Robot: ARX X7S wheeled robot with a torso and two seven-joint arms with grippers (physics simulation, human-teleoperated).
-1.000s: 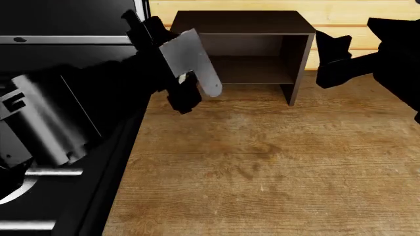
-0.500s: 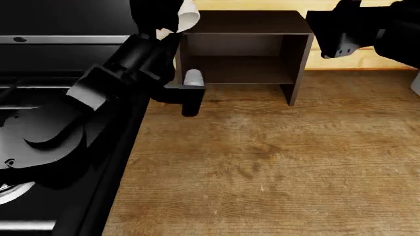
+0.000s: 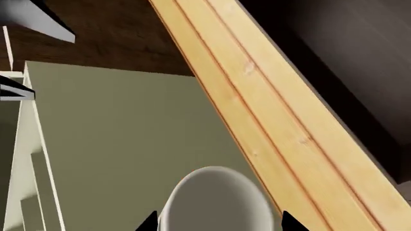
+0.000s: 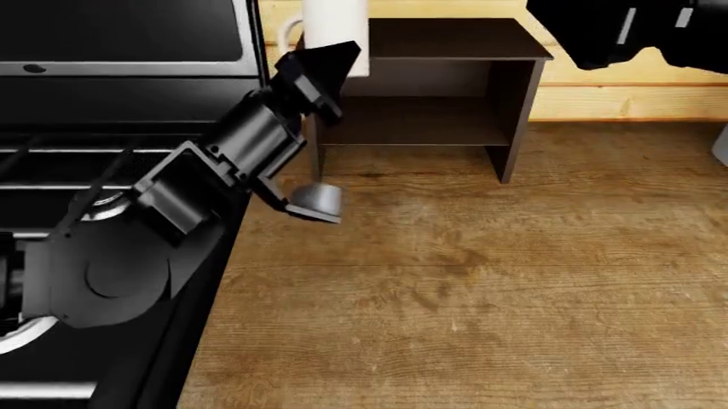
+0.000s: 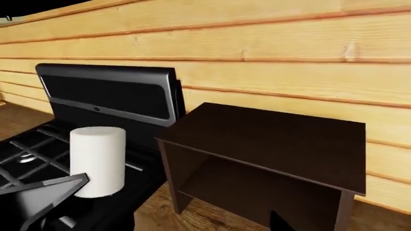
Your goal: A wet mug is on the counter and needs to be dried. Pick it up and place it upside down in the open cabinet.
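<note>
The white mug [image 4: 337, 21] hangs in the air by the top left corner of the dark brown cabinet [image 4: 455, 85], with my left gripper [image 4: 327, 53] shut on it. In the left wrist view the mug [image 3: 215, 199] fills the gap between the two black fingertips [image 3: 149, 224]. From the right wrist view the mug [image 5: 97, 159] stands vertical above the stove, left of the open cabinet [image 5: 270, 144]. My right gripper [image 4: 592, 43] hovers open and empty above the cabinet's right side. The wood-grain counter [image 4: 455, 281] lies below.
The black stove [image 4: 114, 102] with its raised back panel [image 5: 109, 91] fills the left side, under my left arm. A wooden plank wall [image 5: 257, 48] stands behind the cabinet. A white object [image 4: 721, 145] shows at the right edge of the counter.
My left arm has turned and raised the mug to the cabinet's top left corner. The right gripper has drifted up and slightly to the left.
</note>
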